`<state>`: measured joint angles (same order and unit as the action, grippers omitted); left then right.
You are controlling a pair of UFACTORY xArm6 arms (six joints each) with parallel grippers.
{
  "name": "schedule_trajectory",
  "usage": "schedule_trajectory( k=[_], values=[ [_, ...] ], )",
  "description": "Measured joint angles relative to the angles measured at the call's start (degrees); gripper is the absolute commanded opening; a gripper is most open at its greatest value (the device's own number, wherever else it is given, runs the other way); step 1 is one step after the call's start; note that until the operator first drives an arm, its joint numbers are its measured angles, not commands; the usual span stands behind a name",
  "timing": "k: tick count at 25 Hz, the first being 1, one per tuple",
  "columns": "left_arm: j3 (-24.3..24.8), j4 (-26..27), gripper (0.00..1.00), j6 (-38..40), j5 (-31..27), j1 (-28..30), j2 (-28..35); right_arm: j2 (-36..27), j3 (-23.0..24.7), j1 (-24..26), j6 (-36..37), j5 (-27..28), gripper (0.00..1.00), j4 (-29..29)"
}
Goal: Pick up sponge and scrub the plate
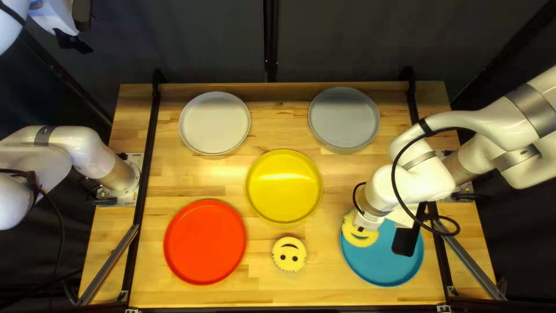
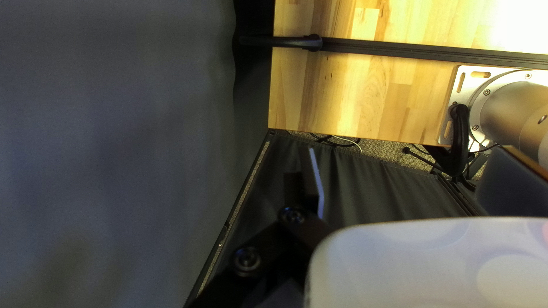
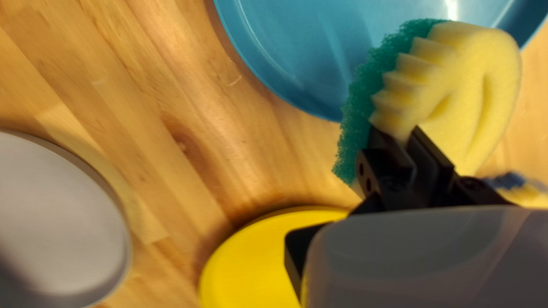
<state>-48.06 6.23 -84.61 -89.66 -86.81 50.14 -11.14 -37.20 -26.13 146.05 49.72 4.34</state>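
Right gripper [image 1: 360, 228] has got a smiley yellow sponge [image 1: 354, 236] with a teal scrub side, pinched between its two fingers. Left gripper [image 1: 83, 35] is spread open with nothing in its grasp, up past the table's far left corner, in front of the dark curtain [image 1: 202, 40].

So, big stuff first: it's a wooden table [image 1: 289, 293] with plates spread around. Right arm [image 1: 428, 174] reaches in over it, a black cable [image 1: 397, 191] looping off its side. Left arm [image 1: 75, 145] sits off at the left side of the top left view, raised.

Next, plates. Blue plate [image 1: 376, 269] is at the near right, under the held sponge, which hangs over its left rim in the top left view. Can't tell if the two actually touch. Red plate [image 1: 205, 241] is at the near left, and the yellow plate [image 1: 284, 185] is in the middle. White plate [image 1: 215, 123] and gray plate [image 1: 344, 117] take the far side, white on the left, gray on the right.

Smallest of the bunch are the sponges: besides the gripped one, which looks tilted in the right wrist view, the other sponge [image 1: 289, 255] lies face up on the wood between red and blue, just nearer than yellow.
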Motion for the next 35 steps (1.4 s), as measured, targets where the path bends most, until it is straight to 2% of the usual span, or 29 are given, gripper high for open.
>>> schedule_trajectory(
  k=[3, 11, 20, 25, 31, 35],
  values=[
    [0.00, 0.00, 1.00, 0.00, 0.00, 0.00, 0.00, -1.40, 1.47, -0.03, 1.44, -1.52, 0.00, 0.40],
    [0.00, 0.00, 1.00, 0.00, 0.00, 0.00, 0.00, -1.53, 1.62, -0.07, 1.46, -1.71, 0.00, 0.37],
    [0.00, 0.00, 1.00, 0.00, 0.00, 0.00, 0.00, 1.15, 1.77, -4.16, -11.27, -2.20, 0.00, -5.07],
    [0.00, 0.00, 1.00, 0.00, 0.00, 0.00, 0.00, 0.20, 5.39, -5.25, -11.71, -4.37, 0.00, -6.40],
    [0.00, 0.00, 1.00, 0.00, 0.00, 0.00, 0.00, 1.43, 4.80, -7.96, -11.99, -4.12, 0.00, -6.40],
    [0.00, 0.00, 1.00, 0.00, 0.00, 0.00, 0.00, -0.66, 7.37, -8.65, -12.10, -4.21, 0.00, -6.01]
  ],
)
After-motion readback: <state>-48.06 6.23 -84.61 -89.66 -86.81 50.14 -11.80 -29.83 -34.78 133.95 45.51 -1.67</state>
